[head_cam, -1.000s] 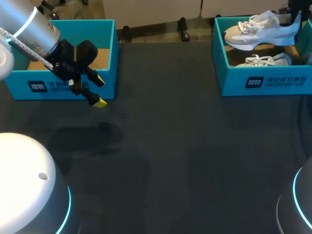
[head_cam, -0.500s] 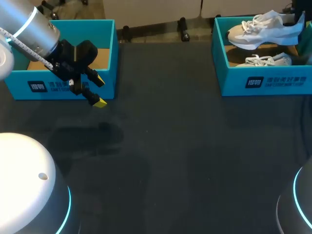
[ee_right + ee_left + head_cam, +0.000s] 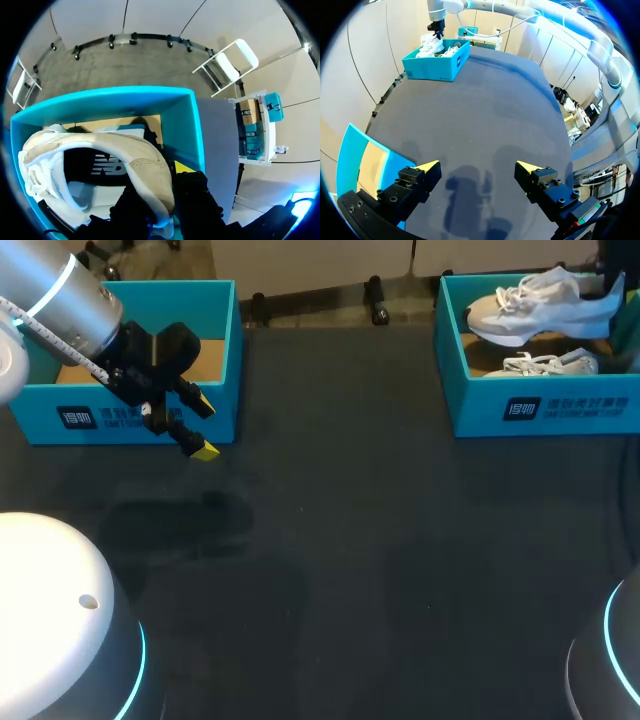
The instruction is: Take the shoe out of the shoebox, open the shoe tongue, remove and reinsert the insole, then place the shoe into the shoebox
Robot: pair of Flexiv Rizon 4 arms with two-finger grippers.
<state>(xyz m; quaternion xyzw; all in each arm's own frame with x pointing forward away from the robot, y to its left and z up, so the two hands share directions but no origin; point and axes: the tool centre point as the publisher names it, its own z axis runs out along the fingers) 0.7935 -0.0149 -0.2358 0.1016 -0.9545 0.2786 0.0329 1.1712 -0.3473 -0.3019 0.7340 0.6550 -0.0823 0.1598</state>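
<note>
Bench [image 3: 380, 540]: dark, with two teal boxes along its far edge.
Left end effector [image 3: 205, 430]: released, fingers spread wide, over the bench just in front of the left box's near right corner.
Left box [image 3: 130, 418]: upper left of the head view, brown floor showing inside.
Shoebox [image 3: 540, 408]: upper right, with a second shoe [image 3: 548, 364] lying inside.
Shoe [image 3: 535, 305]: pale, raised above the shoebox.
Right end effector [image 3: 159, 192]: clenched on the shoe's heel; the right wrist view shows this grip.
</note>
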